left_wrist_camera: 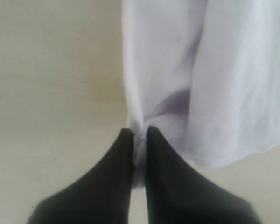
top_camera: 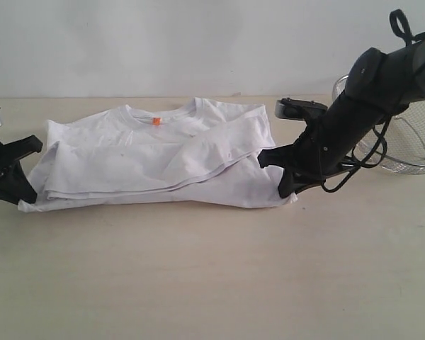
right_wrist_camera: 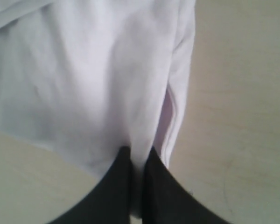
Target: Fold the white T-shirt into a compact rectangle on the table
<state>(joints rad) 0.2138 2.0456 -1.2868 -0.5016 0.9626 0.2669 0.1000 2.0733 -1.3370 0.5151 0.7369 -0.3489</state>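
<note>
Jaws of the left gripper, black and tapered: pressed together on a pinch of white cloth at the edge of the soft white short-sleeved cotton T-shirt. Jaws of the right gripper: likewise closed tight, a fold of the same shirt caught between the tips. A doubled edge with a pale lilac shadow runs just beside them.

Foreground, exterior view: wide flat pale beige, faintly wood-grained table. Its surface fills the near half.

Middle: T-shirt lies on the table, roughly centred, a little to the left. Folded over at least once. Layered edges are stacked along the near side, and a long fold runs diagonally up toward the right. Plain white side up. Left gripper sits at the shirt's near left corner, low over the table. Right gripper sits at the near right corner, its arm coming down from the upper right with a black cable looped beside it.

Farther: round neckline at the shirt's far edge, small orange tag inside the collar.

Far right: silver wire-mesh basket on the table behind the right arm, apart from the shirt, partly hidden.

Beyond: plain pale wall.
</note>
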